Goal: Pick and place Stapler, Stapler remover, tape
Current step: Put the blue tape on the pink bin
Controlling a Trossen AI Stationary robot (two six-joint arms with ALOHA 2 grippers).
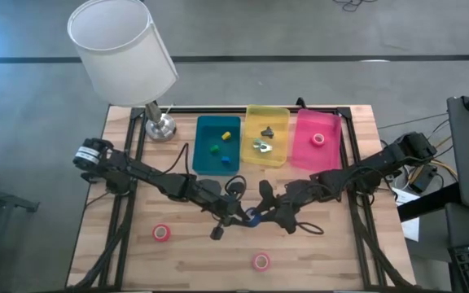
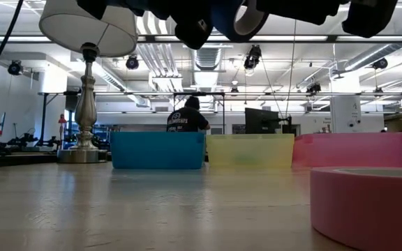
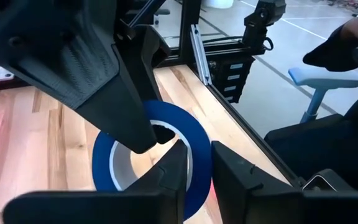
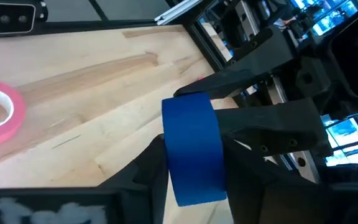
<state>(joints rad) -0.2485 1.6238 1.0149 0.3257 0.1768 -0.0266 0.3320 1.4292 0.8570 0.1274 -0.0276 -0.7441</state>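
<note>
A blue tape roll (image 1: 252, 217) is up in the air over the middle of the table, with both grippers on it. My left gripper (image 1: 241, 213) comes at it from the left, my right gripper (image 1: 265, 213) from the right. The low view shows the roll (image 2: 237, 17) well above the tabletop. Two pink tape rolls lie flat on the wood, one near left (image 1: 162, 233) and one near centre (image 1: 260, 261). A third pink roll (image 1: 318, 138) lies in the pink bin. I cannot make out a stapler. My left gripper (image 3: 199, 155) pinches the ring wall of the blue roll (image 3: 202, 163), with one finger (image 3: 174, 167) inside the hole and one (image 3: 232, 174) outside. It comes level from the table's left. The roll stands on edge, lifted clear. My right gripper (image 4: 194, 163) pinches the same roll across its width (image 4: 191, 134), one finger on each flat face. In the left wrist view one finger (image 3: 120, 106) lies over the roll's face and hole. It comes from the table's right.
Three bins stand in a row at the far side: blue (image 1: 203, 155) holding small coloured blocks, yellow (image 1: 282, 155) with small metal items, pink (image 1: 304, 155). A lamp (image 1: 159, 126) stands at the far left. A person sits in the room beyond the table (image 2: 188, 115).
</note>
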